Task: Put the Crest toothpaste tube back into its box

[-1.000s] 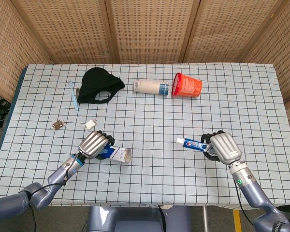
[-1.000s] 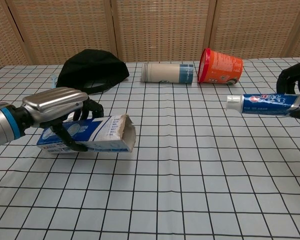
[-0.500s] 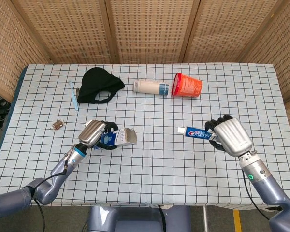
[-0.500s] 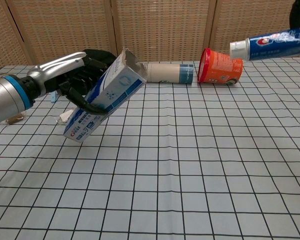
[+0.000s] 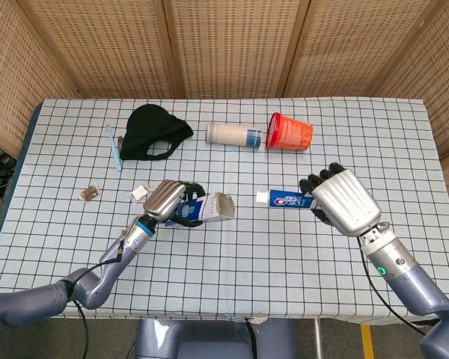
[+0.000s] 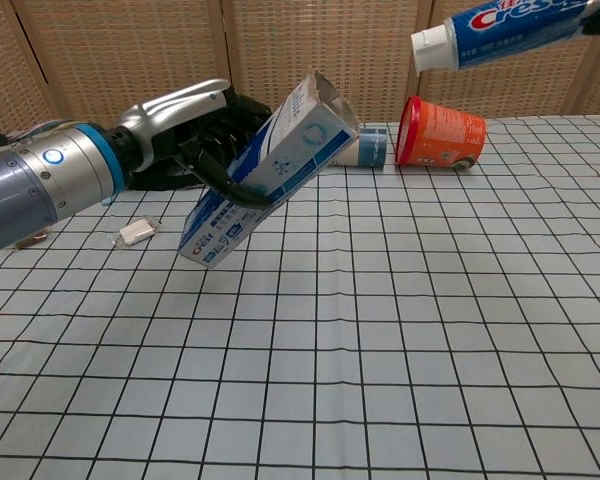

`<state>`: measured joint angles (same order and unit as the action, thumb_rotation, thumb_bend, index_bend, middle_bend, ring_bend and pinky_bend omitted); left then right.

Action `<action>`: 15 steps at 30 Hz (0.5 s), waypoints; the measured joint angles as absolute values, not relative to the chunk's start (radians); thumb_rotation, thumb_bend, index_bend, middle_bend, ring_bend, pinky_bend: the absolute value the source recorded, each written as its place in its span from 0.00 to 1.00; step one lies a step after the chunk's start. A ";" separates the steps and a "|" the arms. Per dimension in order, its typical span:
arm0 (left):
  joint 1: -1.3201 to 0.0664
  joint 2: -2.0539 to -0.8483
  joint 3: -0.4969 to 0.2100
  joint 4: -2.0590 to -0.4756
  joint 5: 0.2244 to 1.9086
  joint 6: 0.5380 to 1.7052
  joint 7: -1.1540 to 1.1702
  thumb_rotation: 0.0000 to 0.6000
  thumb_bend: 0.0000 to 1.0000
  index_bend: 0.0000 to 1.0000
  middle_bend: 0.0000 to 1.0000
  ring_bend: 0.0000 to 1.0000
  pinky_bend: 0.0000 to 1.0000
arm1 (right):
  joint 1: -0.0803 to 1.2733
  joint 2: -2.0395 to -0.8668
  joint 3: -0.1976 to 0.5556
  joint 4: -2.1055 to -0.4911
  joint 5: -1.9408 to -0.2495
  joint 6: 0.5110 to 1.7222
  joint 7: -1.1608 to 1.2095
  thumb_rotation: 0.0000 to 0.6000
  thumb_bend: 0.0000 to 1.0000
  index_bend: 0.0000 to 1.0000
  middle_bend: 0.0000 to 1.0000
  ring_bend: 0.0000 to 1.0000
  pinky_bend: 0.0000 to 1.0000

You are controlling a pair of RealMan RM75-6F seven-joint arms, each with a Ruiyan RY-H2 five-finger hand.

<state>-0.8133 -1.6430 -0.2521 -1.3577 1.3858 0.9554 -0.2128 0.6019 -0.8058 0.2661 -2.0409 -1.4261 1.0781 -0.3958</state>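
Observation:
My left hand grips the blue and white toothpaste box in the air, tilted with its open end up and to the right. Held off the table by my right hand, the Crest toothpaste tube points its white cap left toward the box's open end. A short gap separates cap and box. In the chest view the tube crosses the top right corner and the right hand itself is out of frame.
At the back of the checkered table lie a black cloth, a white and blue cylinder and an orange cup on its side. A blue toothbrush, a small brown packet and a small white piece lie at the left.
Both hands have risen and moved inward. The box has gone from lying on the table to tilted in the air, and the tube's cap has come closer to the box's open end.

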 measured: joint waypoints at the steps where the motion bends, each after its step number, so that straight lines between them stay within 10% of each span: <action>1: -0.817 -1.643 -0.257 -1.367 1.380 0.954 -0.204 1.00 0.13 0.66 0.53 0.54 0.52 | 0.606 -0.807 0.266 -2.045 -1.425 1.075 -0.402 1.00 0.67 0.63 0.65 0.59 0.50; 15: -0.867 -1.604 -0.311 -1.493 1.257 0.912 -0.067 1.00 0.13 0.66 0.53 0.54 0.52 | 0.656 -0.820 0.275 -2.097 -1.374 1.043 -0.501 1.00 0.67 0.63 0.65 0.59 0.50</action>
<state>-0.8674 -1.6039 -0.3106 -1.4928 1.2569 0.9125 -0.0674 0.6562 -0.8197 0.2752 -2.0967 -1.3739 1.0433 -0.5014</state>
